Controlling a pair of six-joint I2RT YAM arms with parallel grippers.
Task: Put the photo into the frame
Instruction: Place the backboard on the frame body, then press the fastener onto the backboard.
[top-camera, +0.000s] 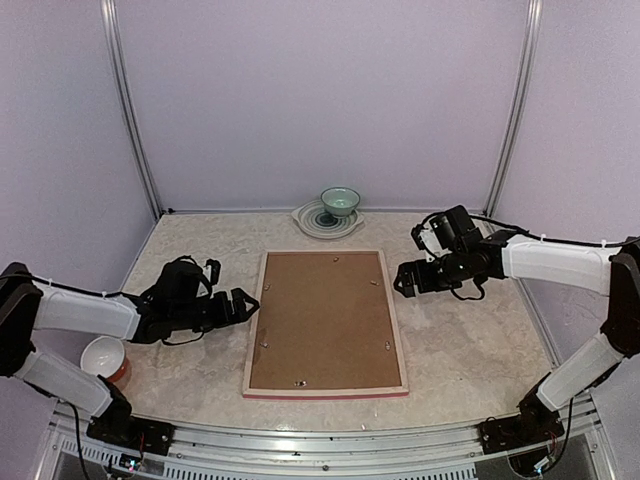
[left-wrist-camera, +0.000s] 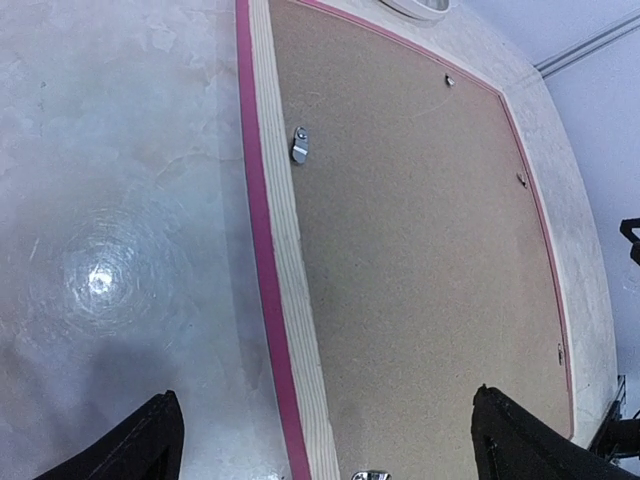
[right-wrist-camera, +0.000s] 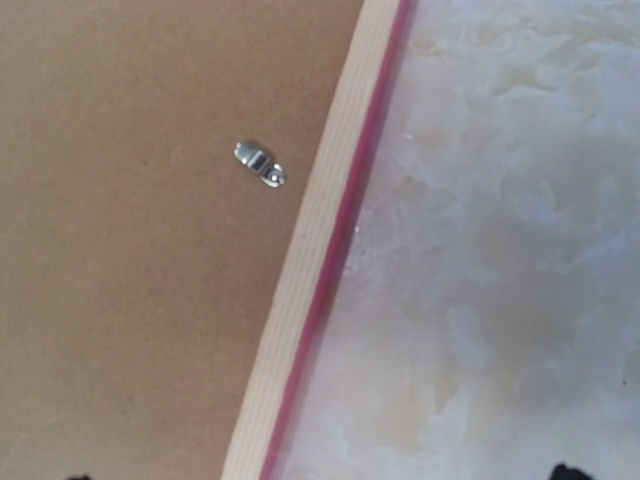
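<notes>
Frame (top-camera: 325, 391): face down in the middle of the table (top-camera: 470, 350), pale wood rails up, pink edge showing round the outside.
Backing (top-camera: 325, 318): brown board, seated flat inside the rails and covering the whole opening.
Photo: not seen in any view. Cannot tell whether it lies under the backing.
Clips (right-wrist-camera: 259, 163): small metal tabs along the board's edges. The one near the right rail lies slanted on the board, clear of the rail.
Left claw (top-camera: 243, 305): wide and empty, hovers at the left rail, pointing across it.
Right claw (top-camera: 402, 279): wide and empty, just beside the right rail, toward its far end.
Step, as I judge it: work on the back of the frame, with neither claw on it yet. Clips come first, then the board.
Doing it well: narrow one claw and push a clip sideways with a single fingertip, kept flat to the board. Press the other claw on the opposite rail so the frame does not skate on the smooth table.
Order: each claw takes the clips on its own side.
Risk: a fingertip digging into the board or hooking under a rail would tip the frame.
Keep off: green bowl (top-camera: 340, 203) on a plate (top-camera: 312, 222) just beyond the far rail, and the white bowl (top-camera: 103, 355) by the left arm.
</notes>
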